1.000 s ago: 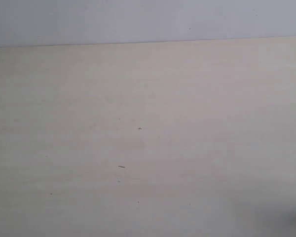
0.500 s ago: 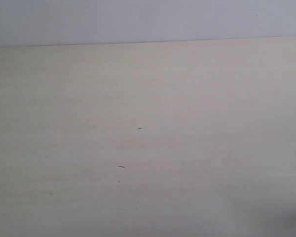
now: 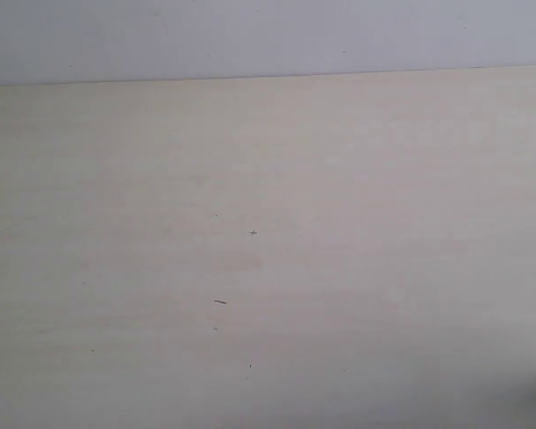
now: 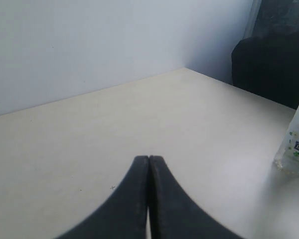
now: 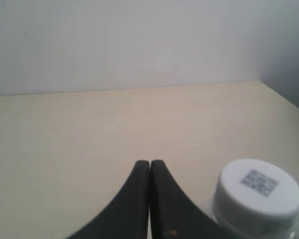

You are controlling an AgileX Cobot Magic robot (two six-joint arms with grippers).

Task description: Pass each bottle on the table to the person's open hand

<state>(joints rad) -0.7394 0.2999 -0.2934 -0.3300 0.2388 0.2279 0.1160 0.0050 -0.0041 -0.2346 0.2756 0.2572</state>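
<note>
A: State of the grippers?

B: Left gripper: black fingers pressed tip to tip, no gap, nothing held. Right gripper: the same, closed and empty.

A: Where are the bottles?

B: The exterior view gives only the pale beige wood-grain table with a few dark specks. No bottle, no open hand, and no arm is in that frame. The left wrist view shows one clear plastic bottle with a white-and-green label. It stands upright on the table, well apart from the left gripper, with its top cut off by the frame. The right wrist view shows a round white bottle cap just beside the right gripper.

A: Axis, and which arm?

B: The cap faces the camera and the body below it is hidden, so I judge the long axis vertical. The right arm is the nearer one. Its jaws would need to open before closing on the neck.

A: Any writing?

B: The label has blue characters and green motifs, too small to read. The cap has a grey square patch, code-like and blurred. I cannot tell whether both wrist views show the same bottle.
</note>
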